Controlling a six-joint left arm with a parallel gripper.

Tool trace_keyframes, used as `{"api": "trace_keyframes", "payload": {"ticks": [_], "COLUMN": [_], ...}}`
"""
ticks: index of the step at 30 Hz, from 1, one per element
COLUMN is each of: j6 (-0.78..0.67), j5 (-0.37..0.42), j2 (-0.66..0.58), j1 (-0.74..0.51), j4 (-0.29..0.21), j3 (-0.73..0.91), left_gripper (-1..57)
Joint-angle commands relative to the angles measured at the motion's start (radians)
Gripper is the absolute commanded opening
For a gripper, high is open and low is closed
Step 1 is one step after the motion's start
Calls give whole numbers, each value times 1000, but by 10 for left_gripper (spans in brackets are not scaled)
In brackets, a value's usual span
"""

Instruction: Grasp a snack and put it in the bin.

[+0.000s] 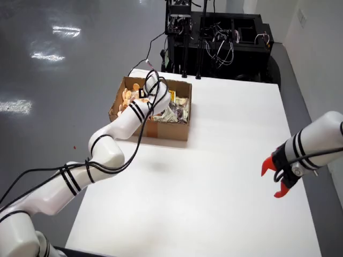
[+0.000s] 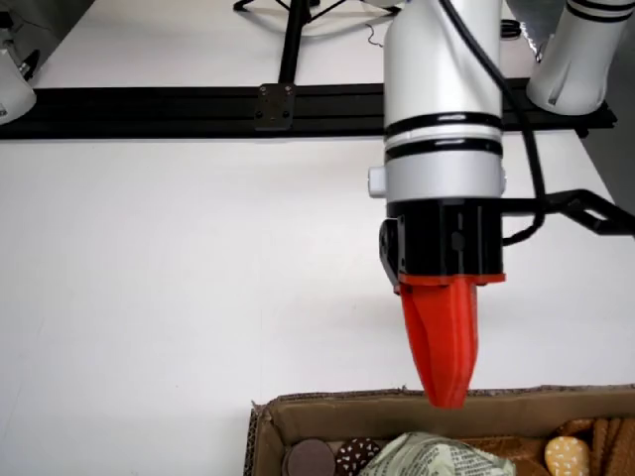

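Snacks sit right up against the lens in the low view that faces the arm: a crumpled green-and-white wrapper (image 2: 427, 454), two dark round biscuits (image 2: 313, 459) to its left, and an orange-speckled biscuit (image 2: 566, 456) to its right. All of them lie inside the cardboard box (image 2: 337, 409), whose far rim runs across the bottom of this view.

I'm looking at my gripper (image 2: 446, 395) pointing straight down, its tip level with that far rim, just above and behind the wrapper. The red fingers (image 2: 442, 337) are pressed together into one wedge. It's clenched, and I see nothing caught between them. I can't tell whether the tip touches the cardboard.

Over to the view from above. The box stands near the far left edge of the white table (image 1: 214, 187), and the working arm (image 1: 115, 139) reaches in from the lower left, with its wrist over the middle of the box. The claw itself is hidden behind the wrist in this view. Orange snacks (image 1: 127, 99) fill the box's left part, and mixed packets (image 1: 178, 111) lie to the right of the wrist.

On the right of this view the second arm's red claw (image 1: 278, 179) hangs with its fingers spread, well apart from the box. A black equipment rack (image 1: 225, 37) stands beyond the table's far edge.
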Motion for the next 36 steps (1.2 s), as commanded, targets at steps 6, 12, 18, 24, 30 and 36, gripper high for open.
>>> {"api": "trace_keyframes", "payload": {"ticks": [6,12,18,24,30,36], "j6": [95,129,140,141,138,129], "j5": [87,117,143,156,160,161], "j2": [4,-6,-32,-114,-231,-329], "j1": [-42,-75,-112,-144,-170,-205], "j4": [-19,-51,-82,-95,-98,-99], "j3": [-105,-134,-111,-3,150,302], "left_gripper": [-2,-4,-5,-6,-6,-6]}}
